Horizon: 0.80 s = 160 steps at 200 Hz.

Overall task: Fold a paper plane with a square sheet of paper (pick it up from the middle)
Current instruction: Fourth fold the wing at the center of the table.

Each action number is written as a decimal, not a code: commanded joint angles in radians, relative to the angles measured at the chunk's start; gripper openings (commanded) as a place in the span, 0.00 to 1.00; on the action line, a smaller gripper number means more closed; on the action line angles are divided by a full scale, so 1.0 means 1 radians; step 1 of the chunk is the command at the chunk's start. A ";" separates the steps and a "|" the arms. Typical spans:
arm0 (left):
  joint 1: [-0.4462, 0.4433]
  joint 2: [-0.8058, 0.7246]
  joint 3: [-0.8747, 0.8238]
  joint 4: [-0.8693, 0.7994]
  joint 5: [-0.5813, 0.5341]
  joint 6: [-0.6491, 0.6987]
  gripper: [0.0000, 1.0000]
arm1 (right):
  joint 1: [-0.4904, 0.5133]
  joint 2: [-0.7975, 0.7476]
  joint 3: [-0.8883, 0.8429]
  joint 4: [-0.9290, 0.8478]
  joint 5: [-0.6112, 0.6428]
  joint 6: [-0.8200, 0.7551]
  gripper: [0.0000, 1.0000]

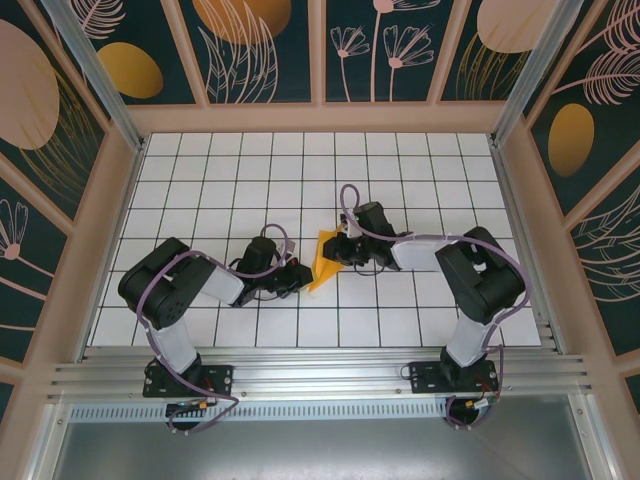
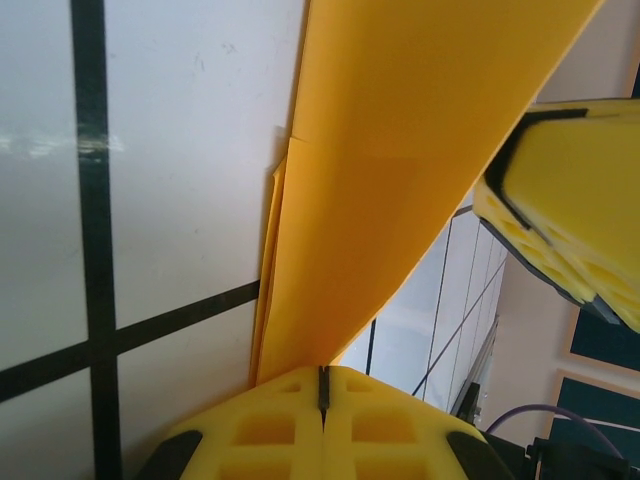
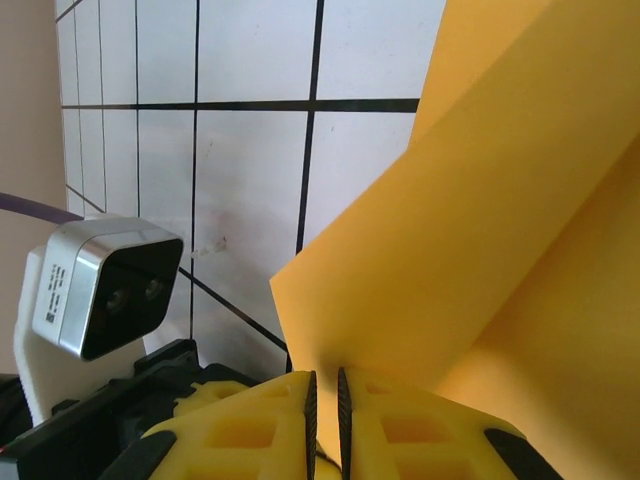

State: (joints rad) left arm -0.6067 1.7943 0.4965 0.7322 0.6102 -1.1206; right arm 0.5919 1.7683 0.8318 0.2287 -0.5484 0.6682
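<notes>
On tabletop (image 1: 400, 170) centre, left gripper (image 1: 303, 276) pinches & right gripper (image 1: 340, 250), part open, is at paper (image 1: 322, 264): prob. light, floppy, tears easily; grip near folds.

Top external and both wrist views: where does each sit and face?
Top external: above, behind the bases, looking down at the table; both arms show, left gripper and right gripper on the paper.
Left wrist: looks past its shut fingers along the paper; a right finger opposite.
Right wrist: looks past its fingers at paper and the left wrist's camera.
All share the paper.
</notes>
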 commanded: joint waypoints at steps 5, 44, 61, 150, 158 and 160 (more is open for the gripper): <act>0.008 0.001 0.013 -0.017 0.024 -0.009 0.00 | 0.006 0.037 0.042 0.036 -0.013 0.010 0.17; 0.009 -0.010 0.014 -0.043 0.008 0.005 0.02 | 0.006 0.073 0.061 0.021 0.031 0.008 0.16; 0.009 -0.021 0.019 -0.069 -0.006 0.023 0.10 | 0.006 0.092 0.070 0.022 0.032 0.011 0.15; 0.009 -0.064 0.042 -0.227 -0.089 0.140 0.23 | 0.006 0.114 0.087 0.026 0.035 0.012 0.15; 0.009 -0.062 0.042 -0.230 -0.088 0.147 0.24 | 0.006 0.115 0.089 0.026 0.031 0.013 0.15; 0.009 -0.061 0.043 -0.229 -0.086 0.148 0.24 | 0.006 0.114 0.090 0.025 0.030 0.012 0.15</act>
State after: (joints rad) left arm -0.6025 1.7340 0.5297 0.5735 0.5682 -1.0306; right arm 0.5919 1.8645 0.8902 0.2306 -0.5209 0.6693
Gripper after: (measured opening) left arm 0.231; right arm 0.147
